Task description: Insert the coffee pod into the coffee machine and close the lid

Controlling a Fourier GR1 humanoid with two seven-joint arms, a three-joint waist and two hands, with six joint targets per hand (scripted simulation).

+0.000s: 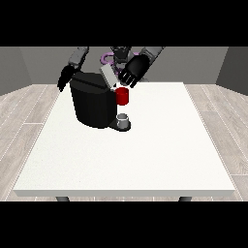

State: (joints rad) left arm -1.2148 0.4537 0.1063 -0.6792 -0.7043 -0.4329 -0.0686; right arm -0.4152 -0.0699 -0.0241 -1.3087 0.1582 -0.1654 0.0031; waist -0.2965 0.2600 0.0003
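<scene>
Hand at the view's right [134,70]: poised above the coffee machine [93,104], fingers curled downward beside the raised lid [108,76]; contact with the lid not discernible, nothing plainly held. Lid: grey, tilted, long axis slanting up toward the view's left, lower end near a red thing at the machine [123,96]. Hand at the view's left [65,77]: hanging behind the machine's upper left corner, partly hidden by it, finger spread not readable. Grey thing [123,117]: upright on the machine's base below the red thing, not identifiable as the pod. Machine: black, near the far left part of the white table [145,160].
</scene>
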